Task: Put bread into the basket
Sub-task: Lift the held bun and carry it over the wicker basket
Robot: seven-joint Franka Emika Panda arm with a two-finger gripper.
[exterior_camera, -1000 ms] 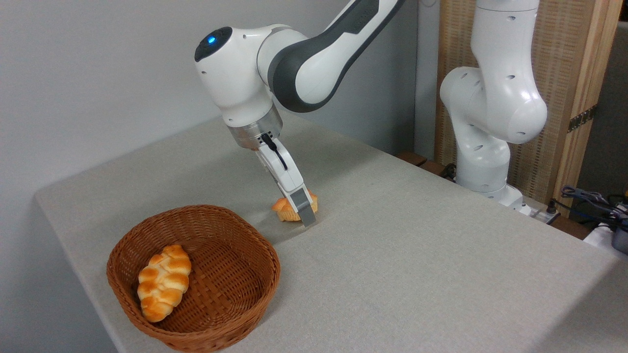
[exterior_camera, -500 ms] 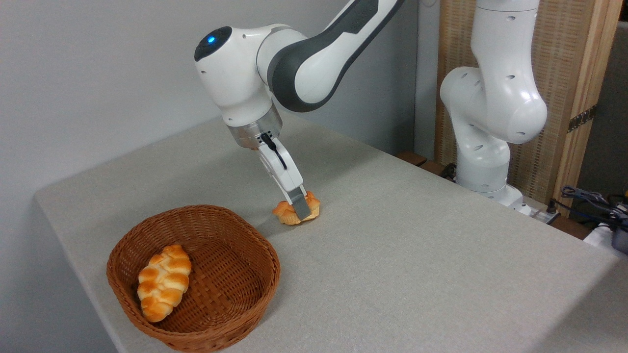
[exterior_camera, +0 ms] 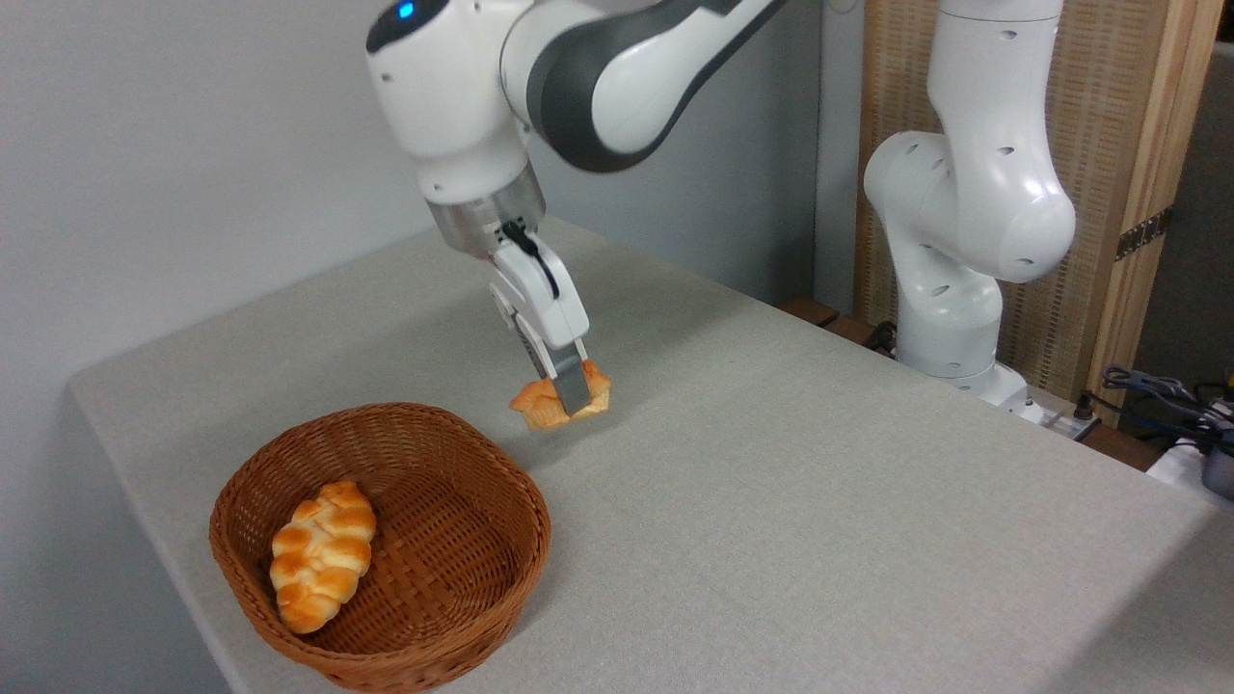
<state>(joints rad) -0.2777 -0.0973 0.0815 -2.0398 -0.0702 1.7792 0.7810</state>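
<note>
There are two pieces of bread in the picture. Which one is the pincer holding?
The small round bun, gripped by the pincer beside the basket. The longer braided loaf lies inside the basket, untouched.

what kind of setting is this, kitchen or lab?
Most likely a robotics lab: a bare grey table against a plain wall, the arm's base bolted beside it, loose cables at right. Toy-looking bread and basket are props.

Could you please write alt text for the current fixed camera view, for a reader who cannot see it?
A white robot arm's gripper is shut on a small orange-brown bun, held just above a grey table. To the lower left, a brown wicker basket holds a braided golden loaf.
</note>
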